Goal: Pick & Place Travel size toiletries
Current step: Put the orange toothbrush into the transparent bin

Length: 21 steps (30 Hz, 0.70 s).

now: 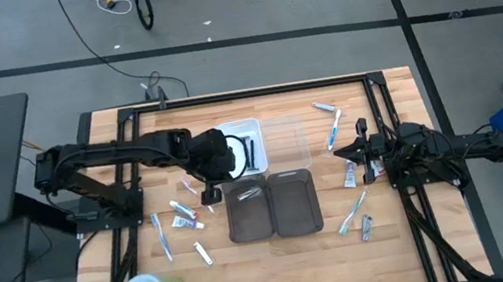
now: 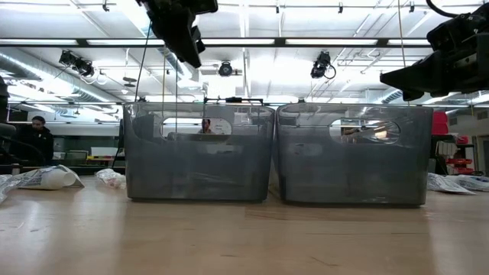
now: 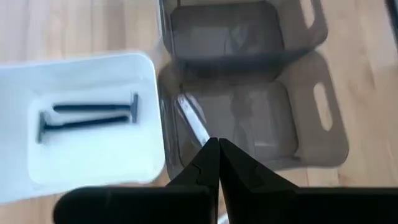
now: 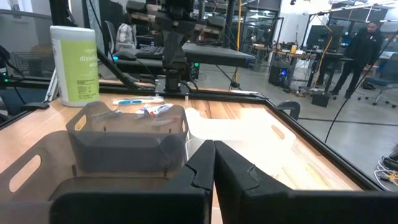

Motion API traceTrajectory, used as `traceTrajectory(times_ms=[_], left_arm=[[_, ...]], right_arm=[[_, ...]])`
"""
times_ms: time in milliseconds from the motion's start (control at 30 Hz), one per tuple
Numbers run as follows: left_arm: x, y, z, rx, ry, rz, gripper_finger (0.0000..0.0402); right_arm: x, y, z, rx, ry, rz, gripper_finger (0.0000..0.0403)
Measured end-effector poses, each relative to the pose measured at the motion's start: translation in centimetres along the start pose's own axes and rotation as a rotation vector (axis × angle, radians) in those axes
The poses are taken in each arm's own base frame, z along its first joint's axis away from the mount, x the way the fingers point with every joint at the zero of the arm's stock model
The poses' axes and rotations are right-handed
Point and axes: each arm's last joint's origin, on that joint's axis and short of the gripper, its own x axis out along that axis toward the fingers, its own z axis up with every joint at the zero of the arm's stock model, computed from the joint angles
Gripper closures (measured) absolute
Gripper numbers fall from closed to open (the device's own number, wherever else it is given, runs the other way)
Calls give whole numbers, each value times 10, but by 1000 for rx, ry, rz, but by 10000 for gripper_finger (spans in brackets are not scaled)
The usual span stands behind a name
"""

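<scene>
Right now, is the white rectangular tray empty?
No, the white rectangular tray holds two thin black sticks lying side by side, seen in the left wrist view.

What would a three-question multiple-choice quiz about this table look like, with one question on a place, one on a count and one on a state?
1. Where do the two black sticks lie?
A. In the white tray
B. On the bare table
C. In the round container

2. How many grey trays stand side by side?
A. One
B. Two
C. Four

3. How are the left gripper's fingers?
A. Wide open
B. Shut on a tube
C. Shut, holding nothing

Answers: 1 A, the left wrist view shows both sticks inside the white tray. 2 B, the left grey tray and the right grey tray sit next to each other. 3 C, the fingertips meet with nothing between them.
</scene>
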Motion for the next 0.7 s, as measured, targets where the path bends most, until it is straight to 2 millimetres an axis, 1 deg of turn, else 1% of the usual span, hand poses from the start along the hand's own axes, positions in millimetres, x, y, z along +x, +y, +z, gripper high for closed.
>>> traceTrajectory(times_ms=[133,200,267,500,700], left_arm=[[2,-1,-14,-1,6,-8,397],[5,-2,-26,-11,39,-12,397],[6,-2,-34,-26,37,-11,395],[0,-6,-66,-44,56,-9,396],[-2,-8,-83,-76,61,-8,397]], right_arm=[[0,0,0,0,-1,0,390],[0,0,0,0,0,0,390],[0,0,0,0,-1,0,390],[0,0,0,0,-1,0,390],[0,0,0,0,-1,0,390]])
